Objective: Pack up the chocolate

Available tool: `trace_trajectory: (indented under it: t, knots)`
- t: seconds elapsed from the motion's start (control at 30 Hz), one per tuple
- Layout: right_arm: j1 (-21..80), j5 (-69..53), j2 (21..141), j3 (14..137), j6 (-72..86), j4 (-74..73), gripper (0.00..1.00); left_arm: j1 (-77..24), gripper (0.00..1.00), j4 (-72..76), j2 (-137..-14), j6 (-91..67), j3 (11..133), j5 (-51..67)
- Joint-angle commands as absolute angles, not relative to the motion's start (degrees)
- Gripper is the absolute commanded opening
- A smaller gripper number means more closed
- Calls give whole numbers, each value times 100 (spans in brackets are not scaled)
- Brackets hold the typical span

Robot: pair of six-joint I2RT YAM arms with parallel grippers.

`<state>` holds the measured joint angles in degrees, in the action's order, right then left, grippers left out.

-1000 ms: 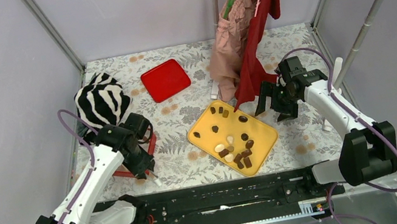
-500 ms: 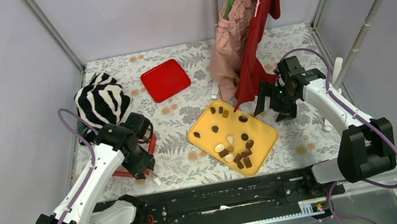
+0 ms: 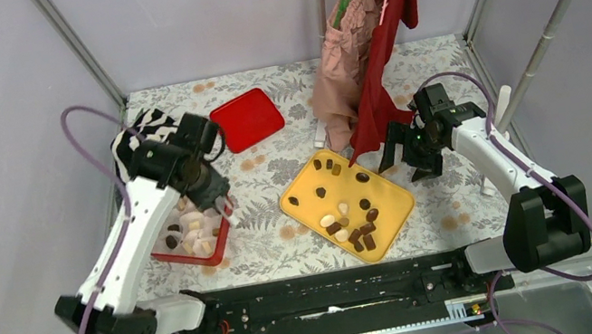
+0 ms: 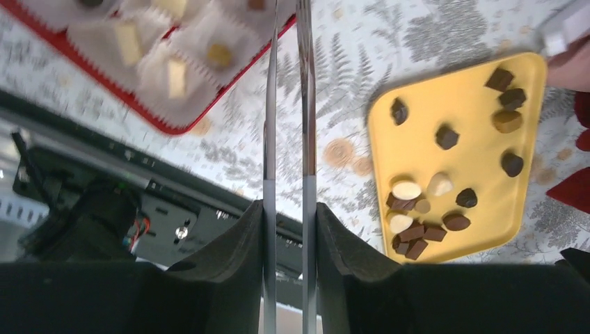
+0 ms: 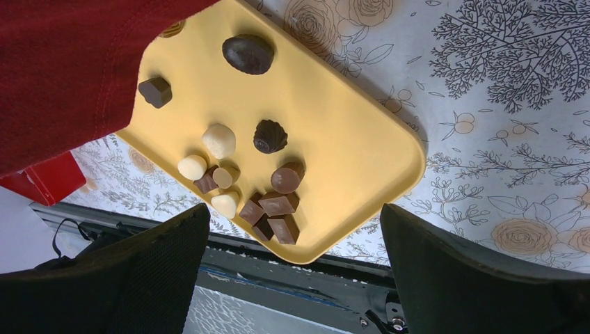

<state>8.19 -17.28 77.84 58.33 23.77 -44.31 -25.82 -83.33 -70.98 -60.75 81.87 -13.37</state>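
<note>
Grips metal tweezers (image 4: 286, 104) in the left hand (image 4: 288, 217), just above the edge of the red box (image 3: 195, 258). Holds the right hand (image 5: 292, 229) spread wide, empty. Shows most chocolate (image 5: 278, 203) on the yellow tray (image 5: 348, 132) below that hand, some pieces in the box's paper cups (image 4: 149, 66).

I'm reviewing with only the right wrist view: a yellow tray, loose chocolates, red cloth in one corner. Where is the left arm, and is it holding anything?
Observer: The left end effector is clamped on metal tweezers, at the right edge of a red box left of the yellow tray.
Operator: Anything in that box?
Observer: Yes, chocolates sit in white paper cups inside it.
Operator: Is a piece in the tweezers?
Observer: Cannot tell; their tips leave the left wrist view and are too small from above.
</note>
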Motion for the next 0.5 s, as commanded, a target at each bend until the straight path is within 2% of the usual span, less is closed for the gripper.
trace_trajectory:
  t: [0.0, 0.3, 0.47]
  knots:
    - [806, -1863, 7716, 6066, 2308, -4404, 100, -2605, 31, -7300, -7752, -4690, 8768, -1327]
    - [809, -1705, 7541, 6019, 2382, -4438, 100, -2835, 29, -4597, -8629, -3038, 8181, 519]
    - [806, -1615, 7576, 6099, 2397, -4464, 100, -2961, 29, -3911, -9118, -2424, 8014, 627]
